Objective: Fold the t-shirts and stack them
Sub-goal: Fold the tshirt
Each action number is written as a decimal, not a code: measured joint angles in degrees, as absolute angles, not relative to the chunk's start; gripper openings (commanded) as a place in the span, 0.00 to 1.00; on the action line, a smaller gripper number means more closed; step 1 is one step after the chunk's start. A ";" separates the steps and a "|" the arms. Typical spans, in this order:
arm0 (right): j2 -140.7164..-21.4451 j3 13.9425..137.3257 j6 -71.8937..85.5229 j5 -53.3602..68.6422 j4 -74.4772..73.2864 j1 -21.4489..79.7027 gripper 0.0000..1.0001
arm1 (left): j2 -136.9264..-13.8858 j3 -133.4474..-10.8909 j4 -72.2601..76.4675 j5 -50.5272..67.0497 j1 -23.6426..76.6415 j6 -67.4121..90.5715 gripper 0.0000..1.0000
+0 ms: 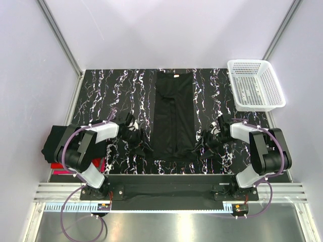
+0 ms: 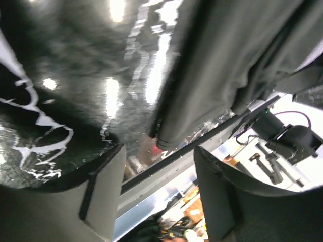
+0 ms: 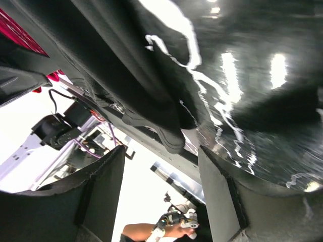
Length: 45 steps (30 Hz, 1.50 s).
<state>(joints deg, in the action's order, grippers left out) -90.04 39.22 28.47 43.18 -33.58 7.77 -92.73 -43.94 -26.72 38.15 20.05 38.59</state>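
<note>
T-shirt (image 1: 174, 116) lies folded lengthwise between left hand (image 2: 159, 151) and right hand (image 3: 161, 151), both parted.

The long folded black cloth t-shirt (image 1: 174, 116) fills the strip between the left pincer (image 1: 142, 143) and the right pincer (image 1: 206, 143). Beyond each pincer, black marbled tabletop (image 1: 111, 91) lies bare. A white plastic mesh basket (image 1: 255, 83) blocks the corner far beyond the right pincer, to its outer side.

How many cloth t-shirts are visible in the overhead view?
3: one black cloth t-shirt lies centred on the black marbled table; a second black one sits at the left edge, a red one showing beneath it. More may be hidden there.
</note>
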 measured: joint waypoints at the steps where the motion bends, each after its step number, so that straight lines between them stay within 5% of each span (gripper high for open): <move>1: -90.08 39.22 28.88 43.13 -32.95 8.60 0.65 | -92.71 -42.98 -25.87 38.09 20.01 39.46 0.62; 12: -92.64 39.03 31.99 40.58 -29.43 12.38 0.54 | -92.71 -40.18 -19.05 39.22 20.97 45.67 0.55; 16: -92.71 38.96 32.53 39.92 -29.30 12.45 0.50 | -94.17 -40.93 -17.87 39.31 22.50 46.19 0.42; 30: -94.87 39.07 33.36 41.56 -26.61 12.80 0.41 | -96.36 -41.60 -17.52 39.92 24.32 45.91 0.28; 32: -95.15 39.24 33.28 41.71 -26.20 13.02 0.34 | -96.97 -42.00 -17.43 40.12 25.08 45.56 0.21; 33: -95.33 39.31 33.21 41.69 -25.76 13.17 0.31 | -97.25 -42.04 -17.41 40.14 25.32 45.45 0.06; 34: -95.48 39.33 33.17 41.74 -25.17 13.37 0.27 | -97.41 -42.04 -17.45 40.16 25.45 45.56 0.00; 38: -95.66 39.33 33.04 42.76 -24.25 13.74 0.00 | -97.65 -42.06 -17.47 40.34 25.61 44.88 0.00; 45: -92.05 39.79 32.77 45.04 -25.50 13.78 0.00 | -97.36 -46.74 -19.77 40.29 23.79 42.76 0.00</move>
<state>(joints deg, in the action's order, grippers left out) -92.05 39.79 32.77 45.04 -25.50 13.78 -97.36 -46.74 -19.77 40.29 23.79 42.76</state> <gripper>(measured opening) 0.012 0.012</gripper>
